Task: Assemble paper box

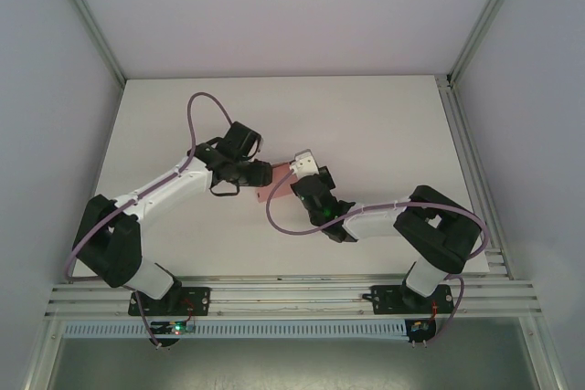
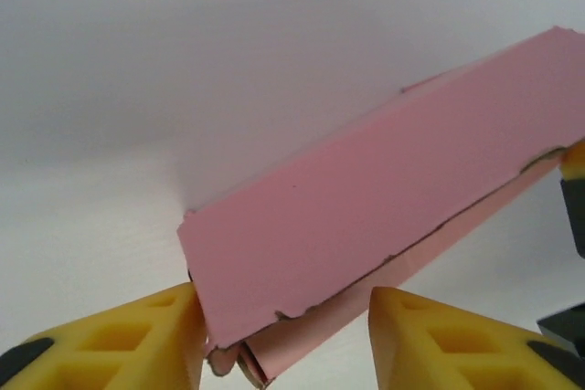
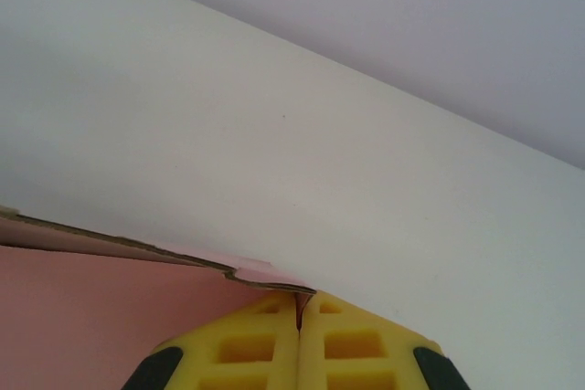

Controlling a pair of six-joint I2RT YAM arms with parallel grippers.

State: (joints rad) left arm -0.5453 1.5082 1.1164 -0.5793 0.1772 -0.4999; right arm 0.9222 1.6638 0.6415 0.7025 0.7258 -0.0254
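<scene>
At the table's middle: you have the paper box, pink card, between the two claws over the white table. Whether it rests on the surface you cannot tell.
Left claw: in the top view it meets the box's end from 9 o'clock, and its arm reaches in from 7 o'clock.
Left claw's jaws: they are spread wide, with one end of the box between the yellow fingers. The finger at 7 o'clock touches the box's corner. Whether the pair presses the card you cannot tell.
Right claw: it is clenched on a thin edge of the pink card, fingers together and the card pinched in the seam between them.
Right arm: in the top view it comes at the box from 4 o'clock.
Box shape: your left wrist view shows a long, flat pink panel running from 7 toward 2 o'clock. A second layer peeks out under its lower edge, and the cut edges are ragged.
</scene>
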